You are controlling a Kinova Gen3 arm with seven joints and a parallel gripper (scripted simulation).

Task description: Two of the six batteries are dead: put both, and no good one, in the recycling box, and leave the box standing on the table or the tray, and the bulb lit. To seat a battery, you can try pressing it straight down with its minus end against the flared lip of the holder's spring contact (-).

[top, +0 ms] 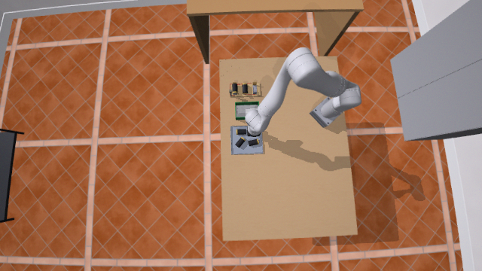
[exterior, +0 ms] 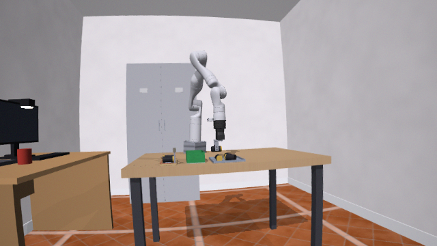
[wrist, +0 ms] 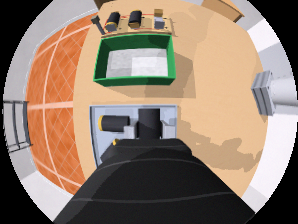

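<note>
Exterior view, item one: a battery [exterior: 216, 148], black with a yellow end, clamped in your pincer [exterior: 217, 145] and hanging just above the grey tray [exterior: 239, 159]. The wrist view shows that battery as a dark block between the fingers, over the tray's side toward the green box.

Item two: three loose batteries [top: 241, 142] lying on the tray at mixed angles, one close beside the held one.

Item three: the green recycling box [top: 247, 111], open-topped and upright on the counter [top: 294, 196], just beside the tray toward the holder. From the wrist view nothing but its pale floor shows inside.

Item four: the battery holder [top: 245, 89] beyond the box, with two batteries seated and one bay that looks vacant. You cannot tell from these views whether the bulb is lit.

Item five: the arm's base [top: 318, 120] at the counter's far side, well apart from the work.

Hazards, as I judge them:
- You cannot tell from these views whether the held battery is good or dead; drop it in the box untested and you may bin a good one.
- A low carry toward the holder could clip the box wall and tip it.
- Seating at an angle, away from the spring contact's lip, may leave the battery skewed and the bulb dark.
- A grip near one end could let the battery swing or slip.
</note>
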